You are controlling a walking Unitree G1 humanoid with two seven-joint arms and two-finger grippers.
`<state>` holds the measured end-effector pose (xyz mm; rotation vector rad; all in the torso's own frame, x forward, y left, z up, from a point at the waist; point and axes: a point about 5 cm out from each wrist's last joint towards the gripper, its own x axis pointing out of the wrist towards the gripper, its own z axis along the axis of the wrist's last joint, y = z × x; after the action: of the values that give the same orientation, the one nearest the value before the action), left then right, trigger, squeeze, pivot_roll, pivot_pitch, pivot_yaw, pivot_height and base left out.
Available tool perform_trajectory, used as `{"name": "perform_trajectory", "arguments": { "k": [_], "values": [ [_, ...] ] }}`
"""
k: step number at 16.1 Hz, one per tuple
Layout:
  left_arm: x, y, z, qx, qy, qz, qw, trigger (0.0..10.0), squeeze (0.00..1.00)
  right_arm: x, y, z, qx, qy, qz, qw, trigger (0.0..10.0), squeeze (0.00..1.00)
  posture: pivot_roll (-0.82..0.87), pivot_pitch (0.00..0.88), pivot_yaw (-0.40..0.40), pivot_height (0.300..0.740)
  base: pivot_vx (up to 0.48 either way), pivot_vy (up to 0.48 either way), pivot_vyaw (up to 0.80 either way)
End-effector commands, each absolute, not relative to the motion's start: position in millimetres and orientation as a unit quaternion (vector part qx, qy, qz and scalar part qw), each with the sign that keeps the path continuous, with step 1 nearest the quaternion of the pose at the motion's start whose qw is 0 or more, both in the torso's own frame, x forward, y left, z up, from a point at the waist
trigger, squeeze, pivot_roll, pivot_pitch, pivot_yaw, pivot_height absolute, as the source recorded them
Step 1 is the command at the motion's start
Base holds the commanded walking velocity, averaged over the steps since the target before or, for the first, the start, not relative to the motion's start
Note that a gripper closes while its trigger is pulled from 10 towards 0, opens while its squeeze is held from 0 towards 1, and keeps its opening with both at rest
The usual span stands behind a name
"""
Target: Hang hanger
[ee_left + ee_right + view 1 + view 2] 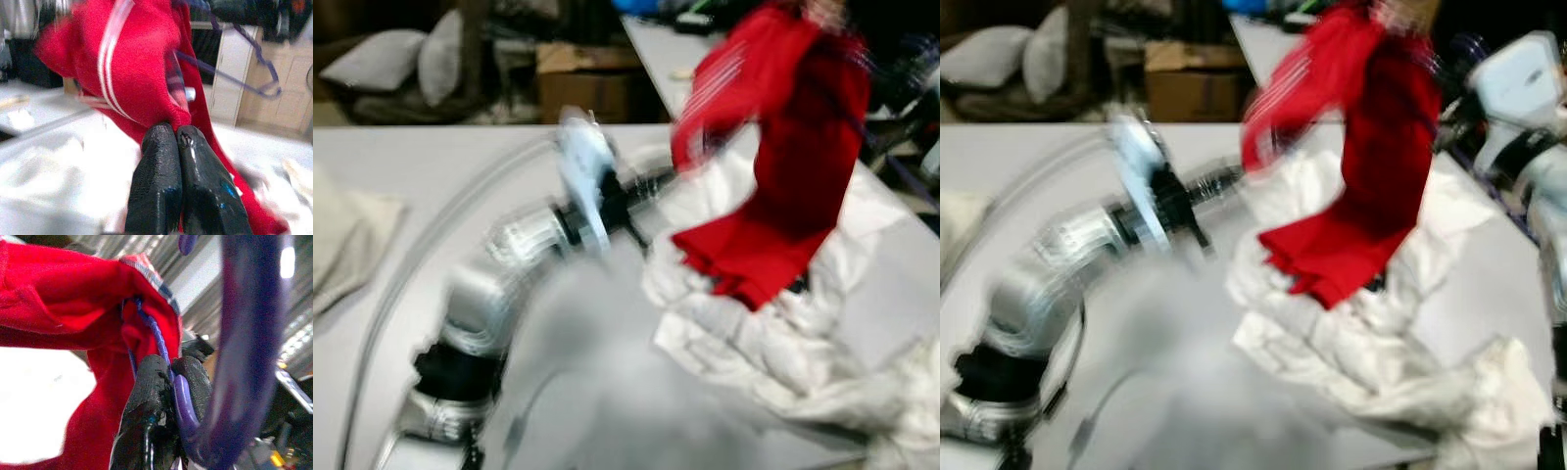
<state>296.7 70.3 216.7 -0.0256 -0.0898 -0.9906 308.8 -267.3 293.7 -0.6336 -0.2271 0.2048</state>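
Head views blurred. Nearest, white laundry lies heaped on the grey table. Above it hangs a red garment with white stripes. Left gripper: fingers pressed together, pinching the garment's edge. Right gripper: clamped on the purple wire hanger inside the garment's collar. Beyond, cardboard box and pillows.

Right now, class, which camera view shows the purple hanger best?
The right wrist view: the purple hanger fills the foreground, its wire pinched between the right hand's fingers beside the red garment. The left wrist view shows its thin outline behind the garment, which the left hand pinches. Both eye views are too blurred.
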Motion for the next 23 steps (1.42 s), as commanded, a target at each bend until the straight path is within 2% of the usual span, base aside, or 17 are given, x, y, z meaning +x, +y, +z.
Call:
{"name": "perform_trajectory", "arguments": {
  "k": [1,5,6,7,8,10,15,17,19,20,21,22,23],
  "values": [
    [286.0,54.1,221.7,0.005,-0.052,-0.498,0.866,10.0,0.00,299.0,-275.4,311.7,-0.340,-0.146,0.068,0.926,10.0,0.00,0.01,0.000,-0.042,0.740,0.000,0.000,0.00],
    [270.3,32.3,212.3,-0.030,-0.024,-0.538,0.842,10.0,0.00,291.3,-285.7,286.1,-0.382,-0.074,0.100,0.916,10.0,0.00,0.00,0.000,-0.025,0.740,0.000,0.000,0.00],
    [269.7,26.8,208.9,-0.033,-0.014,-0.537,0.843,10.0,0.00,283.0,-281.7,260.3,-0.396,0.006,0.181,0.900,10.0,0.00,-0.01,0.000,-0.023,0.740,0.000,0.000,0.00],
    [272.1,24.4,205.5,-0.025,-0.003,-0.525,0.851,10.0,0.00,268.8,-275.4,232.2,-0.401,0.086,0.265,0.873,10.0,0.00,-0.01,0.000,-0.021,0.740,0.000,0.000,0.00],
    [275.8,25.4,204.5,-0.016,0.000,-0.509,0.860,10.0,0.00,255.6,-268.6,216.0,-0.393,0.133,0.323,0.850,10.0,0.00,-0.01,0.000,-0.021,0.740,0.000,0.000,0.00],
    [281.9,29.0,206.2,-0.009,-0.002,-0.484,0.875,10.0,0.00,241.6,-261.6,208.3,-0.377,0.168,0.375,0.830,10.0,0.00,-0.01,0.000,-0.021,0.740,0.000,0.000,0.00],
    [319.3,57.5,206.9,0.024,-0.012,-0.334,0.942,10.0,0.00,206.7,-263.6,238.8,-0.341,0.223,0.451,0.794,10.0,0.00,-0.01,0.006,-0.011,0.740,0.000,0.000,0.00],
    [325.4,62.9,200.5,0.050,-0.005,-0.321,0.946,10.0,0.00,201.0,-272.1,254.4,-0.357,0.226,0.440,0.793,10.0,0.00,-0.02,0.009,-0.008,0.740,0.000,0.000,0.00],
    [325.9,63.4,189.7,0.047,0.016,-0.332,0.942,10.0,0.00,194.2,-278.7,278.6,-0.343,0.207,0.434,0.807,10.0,0.00,-0.02,0.008,-0.007,0.740,0.000,0.000,0.00],
    [323.3,63.2,183.5,0.045,0.029,-0.346,0.937,10.0,0.29,190.5,-278.1,293.0,-0.326,0.172,0.444,0.817,10.0,0.00,-0.02,0.008,-0.007,0.740,0.000,0.000,0.00],
    [321.9,63.5,178.9,0.048,0.036,-0.354,0.933,10.0,0.75,187.7,-277.6,301.6,-0.311,0.149,0.451,0.823,10.0,0.00,-0.02,0.010,-0.006,0.740,0.000,0.000,0.00],
    [316.2,62.0,170.0,0.049,0.051,-0.381,0.922,10.0,1.00,185.0,-279.9,313.1,-0.287,0.122,0.452,0.836,10.0,0.00,-0.02,0.010,-0.005,0.740,0.000,0.000,0.00],
    [309.0,59.1,166.2,0.039,0.060,-0.412,0.908,10.0,1.00,184.9,-282.7,319.1,-0.272,0.102,0.444,0.847,10.0,0.00,-0.02,0.010,-0.005,0.740,0.000,0.000,0.00]
  ]
}}
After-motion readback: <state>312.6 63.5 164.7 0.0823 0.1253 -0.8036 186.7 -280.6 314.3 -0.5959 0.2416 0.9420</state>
